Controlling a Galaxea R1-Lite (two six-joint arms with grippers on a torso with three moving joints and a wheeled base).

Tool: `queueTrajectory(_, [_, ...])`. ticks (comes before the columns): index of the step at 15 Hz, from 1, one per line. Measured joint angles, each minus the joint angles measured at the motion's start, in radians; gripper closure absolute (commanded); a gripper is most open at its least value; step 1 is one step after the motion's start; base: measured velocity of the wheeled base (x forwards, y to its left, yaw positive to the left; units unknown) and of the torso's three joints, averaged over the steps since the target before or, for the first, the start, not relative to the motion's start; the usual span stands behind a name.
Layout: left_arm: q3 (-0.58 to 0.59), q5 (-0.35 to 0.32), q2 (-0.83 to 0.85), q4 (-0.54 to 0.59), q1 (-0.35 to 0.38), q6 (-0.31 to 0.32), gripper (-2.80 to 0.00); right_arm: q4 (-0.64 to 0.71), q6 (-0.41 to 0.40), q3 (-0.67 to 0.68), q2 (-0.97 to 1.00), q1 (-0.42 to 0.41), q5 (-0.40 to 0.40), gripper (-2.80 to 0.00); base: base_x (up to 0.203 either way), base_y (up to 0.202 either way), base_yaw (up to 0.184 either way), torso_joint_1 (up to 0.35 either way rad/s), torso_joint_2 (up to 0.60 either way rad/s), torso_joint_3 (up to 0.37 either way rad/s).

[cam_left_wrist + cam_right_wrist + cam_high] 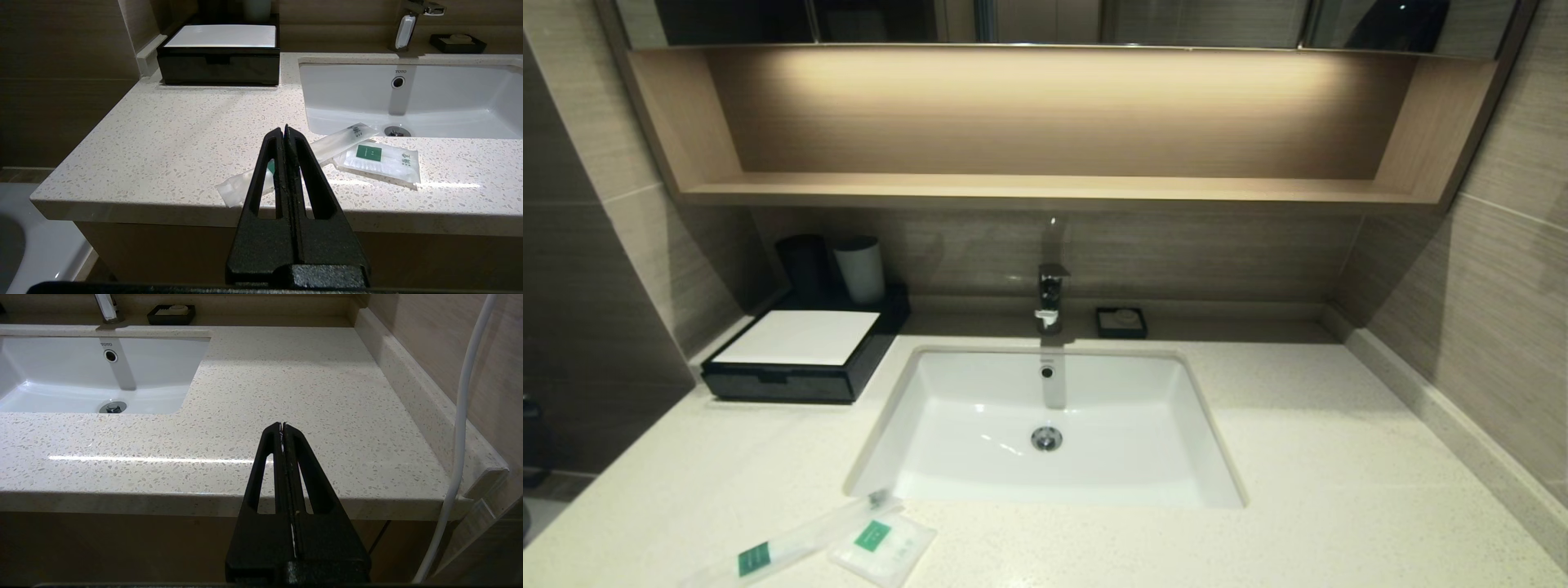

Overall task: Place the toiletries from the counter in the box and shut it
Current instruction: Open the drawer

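Both grippers hang off the counter's (1339, 457) front edge, left gripper (285, 132) and right gripper (282, 428) each with fingers pressed together, gripping nothing. Long thin packet (792, 543) and flat squarish packet (882, 545) lie touching near the front edge, just before the sink's (980, 408) left corner. Black box (792, 367), drawer pushed in, sits at back left, well apart from them.

Grey-brown tiled walls (1494, 269) enclosed the room. A lit wooden shelf (1045, 189) ran beneath mirrors (1045, 20), above a chrome tap (1051, 296).
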Motion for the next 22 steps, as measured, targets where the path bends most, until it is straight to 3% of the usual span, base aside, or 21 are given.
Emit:
queueTrajectory(15, [-0.023, -0.013, 0.000, 0.018, 0.000, 0.015, 0.00, 0.000, 0.000, 0.000, 0.000, 0.000, 0.000, 0.00, 0.000, 0.000, 0.000, 0.000, 0.00, 0.000])
queueTrajectory(22, [-0.276, -0.123, 0.000, 0.279, 0.000, 0.011, 0.00, 0.000, 0.000, 0.000, 0.000, 0.000, 0.000, 0.00, 0.000, 0.000, 0.000, 0.000, 0.00, 0.000])
